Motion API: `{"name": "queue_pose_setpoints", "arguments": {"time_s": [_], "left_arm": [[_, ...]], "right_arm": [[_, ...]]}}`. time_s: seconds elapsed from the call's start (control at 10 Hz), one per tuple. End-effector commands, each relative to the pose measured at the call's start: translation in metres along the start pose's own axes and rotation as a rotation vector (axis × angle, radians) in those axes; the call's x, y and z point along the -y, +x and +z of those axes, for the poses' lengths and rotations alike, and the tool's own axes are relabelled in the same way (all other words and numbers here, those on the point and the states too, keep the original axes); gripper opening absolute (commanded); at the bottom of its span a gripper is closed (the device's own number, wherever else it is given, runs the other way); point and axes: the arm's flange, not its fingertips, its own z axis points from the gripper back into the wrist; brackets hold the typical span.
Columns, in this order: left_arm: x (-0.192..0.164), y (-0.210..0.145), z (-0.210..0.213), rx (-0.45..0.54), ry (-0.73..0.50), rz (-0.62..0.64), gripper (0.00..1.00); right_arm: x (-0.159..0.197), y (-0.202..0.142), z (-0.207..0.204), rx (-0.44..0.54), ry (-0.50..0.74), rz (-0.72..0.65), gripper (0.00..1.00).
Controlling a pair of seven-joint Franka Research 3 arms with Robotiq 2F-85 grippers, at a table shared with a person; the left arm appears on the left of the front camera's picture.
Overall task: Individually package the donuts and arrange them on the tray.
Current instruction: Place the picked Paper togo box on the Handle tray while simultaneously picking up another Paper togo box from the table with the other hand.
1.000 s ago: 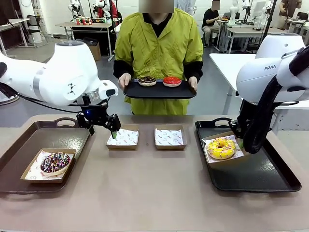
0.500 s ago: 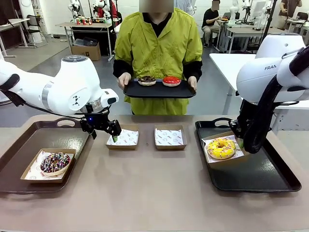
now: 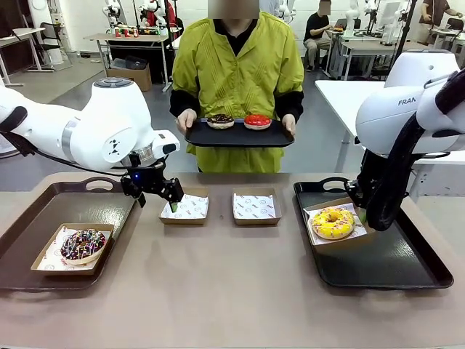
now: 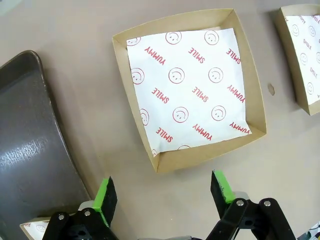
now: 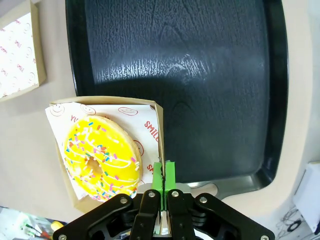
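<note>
Front view: dark donut (image 3: 221, 121) and red donut (image 3: 257, 121) sit on the person's tray (image 3: 240, 138); sprinkled chocolate donut (image 3: 83, 243) boxed at left. Left wrist view: left fingers (image 4: 106, 197) spread wide beside empty box (image 4: 210, 152). Right wrist view: right fingers (image 5: 159, 176) clamp the wall of the carton (image 5: 159, 127) holding the yellow donut (image 5: 102, 157).

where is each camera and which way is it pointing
Front view: fixed between the arms, facing across the table at the person; left arm and right arm show.
Left wrist view: looks down at an empty lined box; open left gripper below.
Right wrist view: looks down at the yellow donut in a donut box; right gripper shut on its wall.
Shared: front and left wrist show that empty box.
</note>
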Motion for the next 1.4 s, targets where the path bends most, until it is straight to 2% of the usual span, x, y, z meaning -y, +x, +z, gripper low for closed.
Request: {"name": "queue_pose_setpoints", "arguments": {"time_s": [0.0, 0.3, 0.5, 0.8, 1.3], "left_arm": [[0.0, -0.004, 0.001, -0.005, -0.001, 0.005, 0.98], [-0.006, 0.007, -0.001, 0.026, 0.005, 0.016, 0.98], [-0.004, 0.026, -0.001, 0.018, -0.003, 0.079, 0.98], [-0.002, 0.052, -0.016, -0.038, 0.02, 0.127, 0.98], [-0.006, 0.071, -0.037, -0.108, 0.027, 0.184, 0.98]], "right_arm": [[0.001, -0.001, 0.001, 0.003, 0.0, -0.001, 0.01], [0.004, -0.003, -0.004, 0.006, -0.005, 0.016, 0.01], [0.019, -0.011, -0.012, 0.033, -0.019, -0.005, 0.01], [0.042, -0.013, -0.024, 0.079, -0.009, 0.038, 0.01], [0.038, -0.008, -0.053, 0.014, 0.001, 0.091, 0.01]]}}
